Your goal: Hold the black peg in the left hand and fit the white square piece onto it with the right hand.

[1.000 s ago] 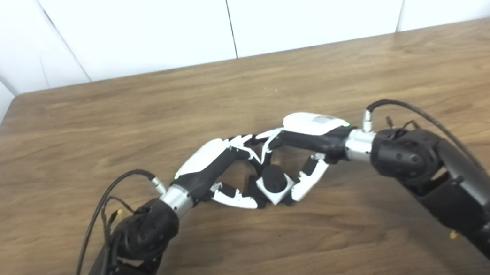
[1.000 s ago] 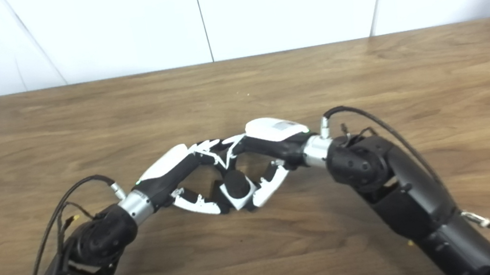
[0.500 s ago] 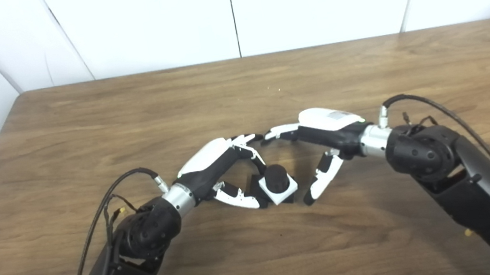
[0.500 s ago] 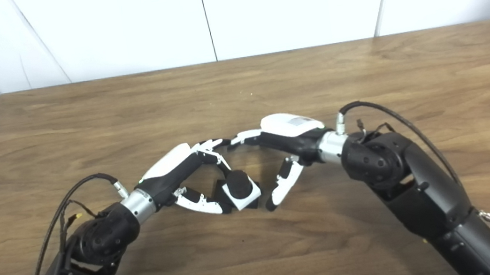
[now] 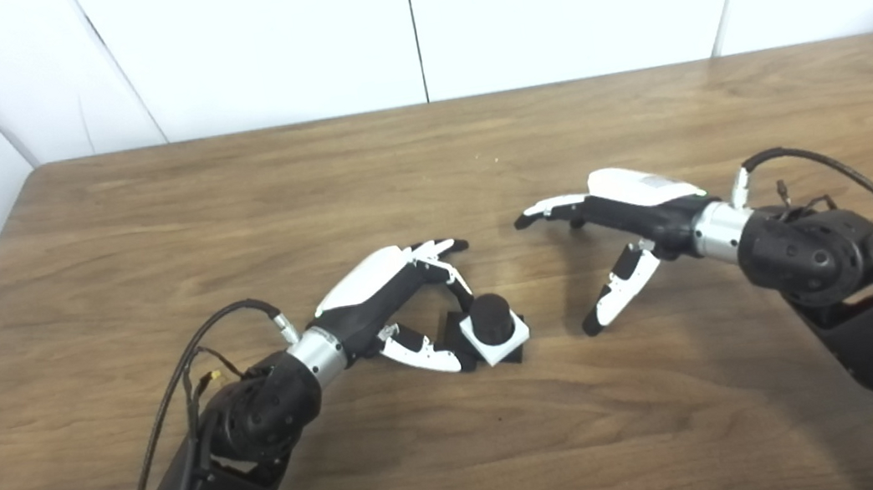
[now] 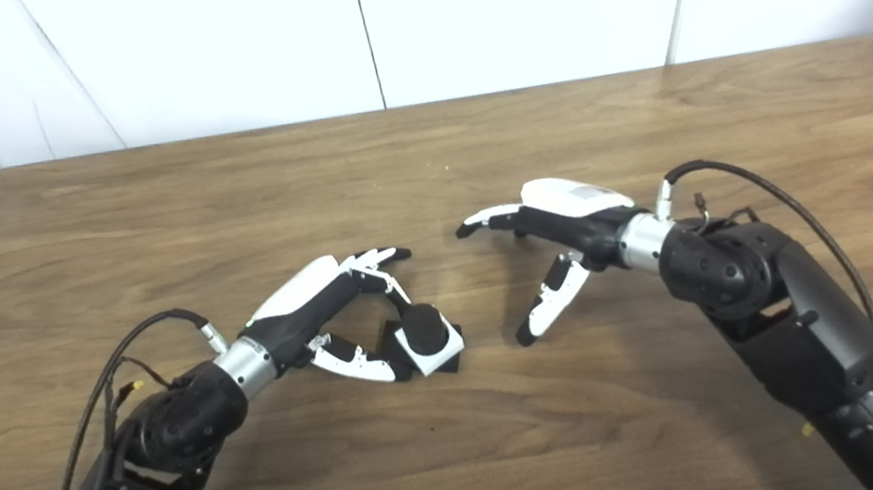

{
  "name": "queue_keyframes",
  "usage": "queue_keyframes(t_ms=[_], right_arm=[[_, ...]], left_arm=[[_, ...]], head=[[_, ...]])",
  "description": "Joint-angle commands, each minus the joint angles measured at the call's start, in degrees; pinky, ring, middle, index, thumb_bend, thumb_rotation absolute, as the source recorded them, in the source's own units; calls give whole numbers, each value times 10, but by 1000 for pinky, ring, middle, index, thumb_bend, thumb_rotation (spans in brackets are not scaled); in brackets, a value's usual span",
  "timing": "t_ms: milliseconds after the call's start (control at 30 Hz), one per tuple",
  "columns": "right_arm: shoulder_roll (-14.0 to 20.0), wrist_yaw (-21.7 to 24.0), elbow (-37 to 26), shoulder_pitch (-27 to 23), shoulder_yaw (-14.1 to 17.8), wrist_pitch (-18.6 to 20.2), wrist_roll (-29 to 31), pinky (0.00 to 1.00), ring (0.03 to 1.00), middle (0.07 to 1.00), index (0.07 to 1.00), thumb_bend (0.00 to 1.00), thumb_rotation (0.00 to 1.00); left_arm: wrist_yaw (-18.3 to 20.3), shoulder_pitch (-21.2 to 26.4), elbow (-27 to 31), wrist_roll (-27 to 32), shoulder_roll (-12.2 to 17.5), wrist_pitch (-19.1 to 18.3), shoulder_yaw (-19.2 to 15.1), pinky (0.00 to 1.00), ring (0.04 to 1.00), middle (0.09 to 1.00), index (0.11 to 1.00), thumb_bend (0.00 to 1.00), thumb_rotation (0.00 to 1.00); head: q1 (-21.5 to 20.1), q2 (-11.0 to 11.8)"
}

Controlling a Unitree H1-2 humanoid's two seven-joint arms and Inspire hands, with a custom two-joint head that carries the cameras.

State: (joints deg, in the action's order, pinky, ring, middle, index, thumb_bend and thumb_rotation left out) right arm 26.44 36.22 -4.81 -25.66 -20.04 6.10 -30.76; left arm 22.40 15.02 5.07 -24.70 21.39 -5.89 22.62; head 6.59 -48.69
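Rightward to three o'clock goes the right hand (image 5: 613, 243), splayed and empty; left hand (image 5: 403, 308) grips the rigid, light black round peg (image 5: 492, 318) wearing its white square plastic piece (image 5: 497, 340).

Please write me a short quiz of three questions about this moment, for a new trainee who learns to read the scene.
1. True or false: the right hand touches the white square piece.
2. Which hand is at the black peg? A) left hand B) right hand C) neither
3. Fill in: the white square piece sits around the ____, on the table.

Key:
1. False; the right hand is open and apart from it.
2. A; the left hand is at the peg's base, beside the square piece.
3. black peg
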Motion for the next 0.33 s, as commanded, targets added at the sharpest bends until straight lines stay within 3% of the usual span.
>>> queue_keyframes(t_ms=[0, 300], right_arm=[[19, -21, -1, -14, 27, 6, 0, 799, 885, 902, 866, 884, 234], [11, -99, 15, 25, 91, -10, 19, 690, 826, 854, 807, 801, 180]], left_arm=[[31, -14, -8, 0, 14, -8, 12, 1000, 1000, 973, 491, 522, 74], [31, -12, -17, 4, 18, 2, 11, 1000, 1000, 972, 491, 521, 76]], head=[[-3, 0], [-15, 5]])
